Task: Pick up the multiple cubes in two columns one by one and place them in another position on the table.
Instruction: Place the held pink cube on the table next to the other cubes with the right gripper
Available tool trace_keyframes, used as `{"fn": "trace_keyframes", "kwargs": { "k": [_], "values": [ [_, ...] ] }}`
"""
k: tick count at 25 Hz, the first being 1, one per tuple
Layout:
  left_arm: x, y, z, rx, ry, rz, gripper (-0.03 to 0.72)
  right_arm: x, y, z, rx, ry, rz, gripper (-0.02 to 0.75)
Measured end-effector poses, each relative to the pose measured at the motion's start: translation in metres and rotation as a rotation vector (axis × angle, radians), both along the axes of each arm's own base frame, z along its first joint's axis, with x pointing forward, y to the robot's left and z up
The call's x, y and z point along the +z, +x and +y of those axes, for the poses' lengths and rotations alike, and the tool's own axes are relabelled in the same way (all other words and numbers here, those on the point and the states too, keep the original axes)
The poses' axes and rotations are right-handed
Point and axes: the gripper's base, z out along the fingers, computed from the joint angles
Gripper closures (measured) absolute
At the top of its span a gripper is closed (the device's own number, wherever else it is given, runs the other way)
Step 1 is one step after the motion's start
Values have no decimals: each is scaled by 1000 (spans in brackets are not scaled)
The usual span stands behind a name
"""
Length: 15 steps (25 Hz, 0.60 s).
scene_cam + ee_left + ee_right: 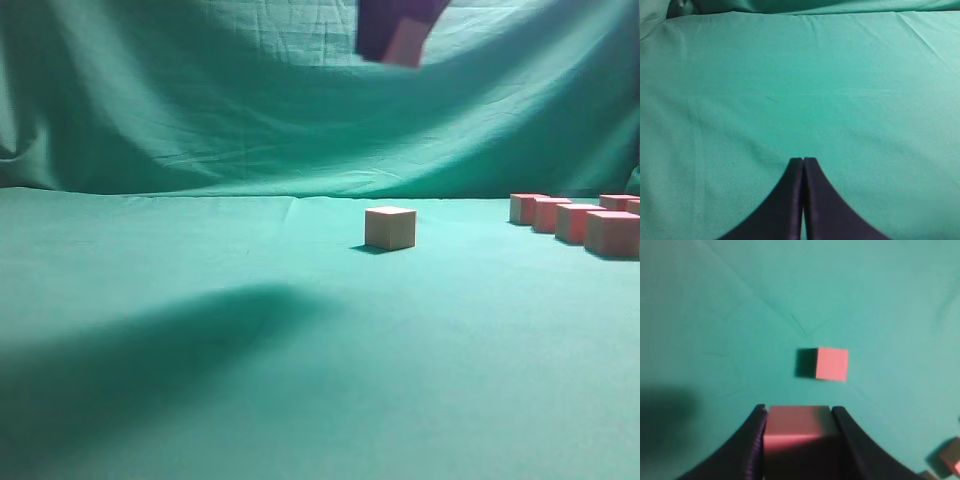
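The broad green cloth counter [200, 300] carries one lone tan, pink-topped cube [390, 227] near its middle and a cluster of like cubes [575, 220] at right. High above, the right pincer [799, 412] clamps another cube [799, 427] — the left pincer [803, 162] hangs closed, empty.

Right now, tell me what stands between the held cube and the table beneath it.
One placed cube sits on the table just ahead of the right end effector; the cloth around it looks bare.

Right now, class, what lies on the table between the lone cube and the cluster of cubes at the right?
Nothing: bare green table separates the lone cube from the cluster, shown in the exterior view.
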Motion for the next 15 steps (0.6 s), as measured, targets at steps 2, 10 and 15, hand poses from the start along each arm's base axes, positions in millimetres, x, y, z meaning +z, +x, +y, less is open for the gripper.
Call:
{"fn": "trace_keyframes", "kwargs": {
  "k": [2, 10, 15],
  "values": [
    [0, 0, 0, 0, 0, 0, 688, -3, 15, 14, 54, -14, -7, 469],
    [0, 0, 0, 0, 0, 0, 688, -44, 52, 43, 270, -70, -50, 469],
    [0, 0, 0, 0, 0, 0, 688, -63, 60, 48, 355, -86, -72, 469]
  ]
}}
